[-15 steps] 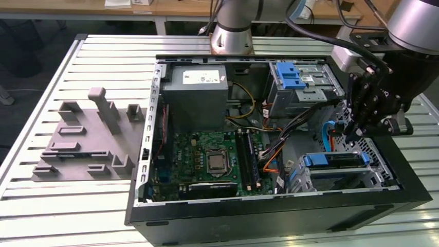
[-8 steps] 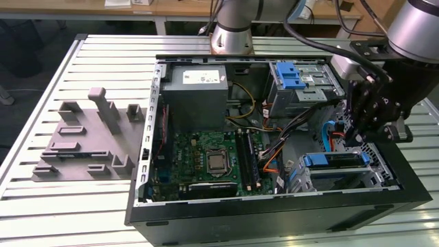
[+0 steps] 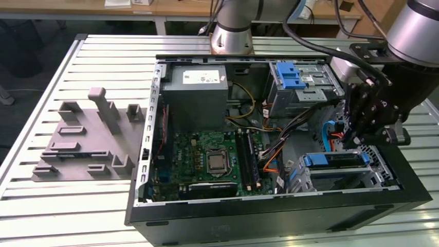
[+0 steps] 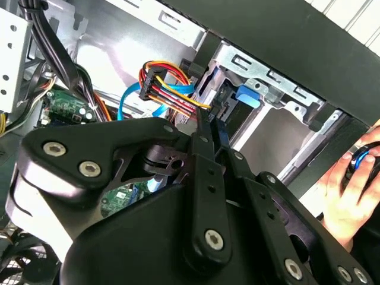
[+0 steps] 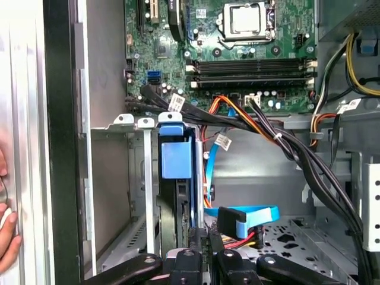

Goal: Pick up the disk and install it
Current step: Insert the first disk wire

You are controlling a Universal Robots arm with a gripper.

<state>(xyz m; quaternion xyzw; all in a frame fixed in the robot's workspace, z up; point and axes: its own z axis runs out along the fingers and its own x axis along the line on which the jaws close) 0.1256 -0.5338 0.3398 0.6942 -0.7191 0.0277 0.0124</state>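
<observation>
One gripper we find lowered inside the open computer case, its two fingers drawn narrow, nearly together, at the edge of the disk. We note the disk standing on edge in a grey metal cage near the case's front wall, its blue rail uppermost in the first wrist view. Coloured cables hang just beside. Beyond lies the motherboard; a hand rests outside the case.
</observation>
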